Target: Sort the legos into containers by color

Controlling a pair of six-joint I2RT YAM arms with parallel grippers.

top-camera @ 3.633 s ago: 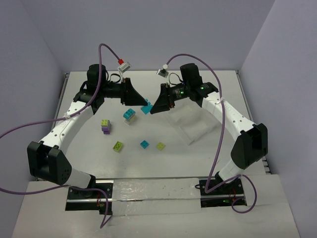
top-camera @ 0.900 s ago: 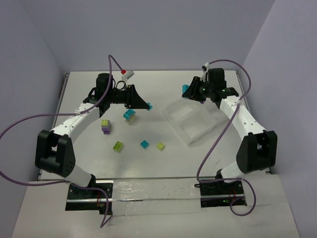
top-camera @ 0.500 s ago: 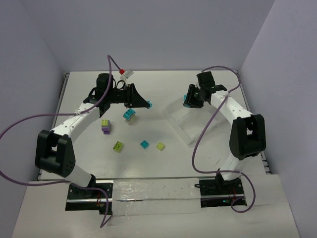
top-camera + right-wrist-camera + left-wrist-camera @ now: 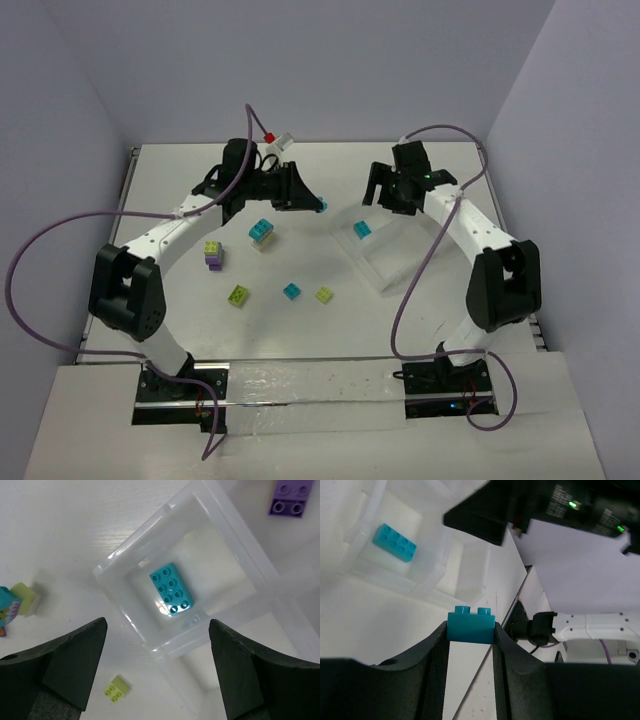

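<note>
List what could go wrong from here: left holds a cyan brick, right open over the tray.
1. Left gripper pinches its cyan brick at the fingertips only; it may slip in transit.
2. Right gripper hangs open over the tray compartment with the other cyan brick, likely left's target; the arms could collide.
3. The clear tray's walls are hard to see; an off-centre release may land in the wrong compartment.

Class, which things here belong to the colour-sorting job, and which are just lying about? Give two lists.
Job: tray; cyan brick inside it; held cyan brick in the left gripper; loose: lime-purple stack, cyan-topped stack, small cyan brick, left lime brick, right lime brick.
Lying about: purple cables; red-tipped plug.
</note>
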